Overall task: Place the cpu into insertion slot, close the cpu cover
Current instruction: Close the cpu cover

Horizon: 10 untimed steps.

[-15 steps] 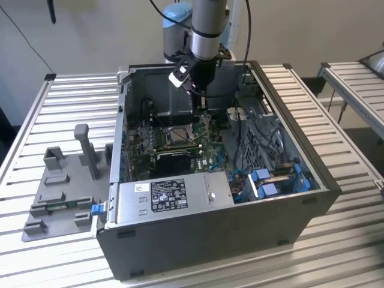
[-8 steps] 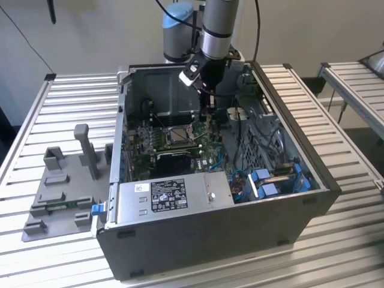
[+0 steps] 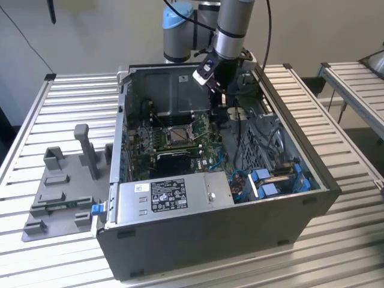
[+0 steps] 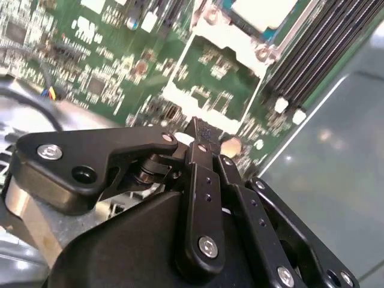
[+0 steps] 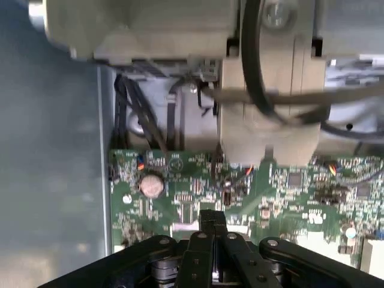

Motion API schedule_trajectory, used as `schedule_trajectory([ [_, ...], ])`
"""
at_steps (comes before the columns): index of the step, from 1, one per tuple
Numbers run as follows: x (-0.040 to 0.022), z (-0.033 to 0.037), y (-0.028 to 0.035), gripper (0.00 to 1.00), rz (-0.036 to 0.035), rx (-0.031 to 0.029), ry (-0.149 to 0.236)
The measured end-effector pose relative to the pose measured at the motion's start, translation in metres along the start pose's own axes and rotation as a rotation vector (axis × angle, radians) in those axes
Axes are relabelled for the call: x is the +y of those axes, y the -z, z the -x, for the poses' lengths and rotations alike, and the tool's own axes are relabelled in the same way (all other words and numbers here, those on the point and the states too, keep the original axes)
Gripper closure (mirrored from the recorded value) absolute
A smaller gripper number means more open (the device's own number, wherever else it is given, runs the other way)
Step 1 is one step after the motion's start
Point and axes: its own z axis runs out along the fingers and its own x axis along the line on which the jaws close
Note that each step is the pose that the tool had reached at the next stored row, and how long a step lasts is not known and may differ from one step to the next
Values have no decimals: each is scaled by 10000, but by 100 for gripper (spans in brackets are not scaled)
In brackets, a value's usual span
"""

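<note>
An end effector [image 3: 219, 99] hangs inside an open computer case [image 3: 210, 240] in the middle of a slatted table [image 3: 60, 102], on the case's side nearer the table's far edge in the exterior view. Both wrist views show its fingers [image 5: 211, 219] drawn together, with nothing visible between them, over the green circuit board [image 5: 180, 180]. The insertion slot [image 3: 179, 135] lies toward the exterior view's left of it. A pale square, apparently the cpu [image 4: 259, 11], sits inside. Whether the cpu cover is down cannot be told.
</note>
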Motion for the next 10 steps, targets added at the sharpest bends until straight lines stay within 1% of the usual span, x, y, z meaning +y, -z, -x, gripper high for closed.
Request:
schedule_trajectory([
  [2,43,-3,-23,89,-7,2,1],
  [4,68,-8,-57,89,-9,1,0],
  [10,84,-27,-166,89,-9,0,0],
])
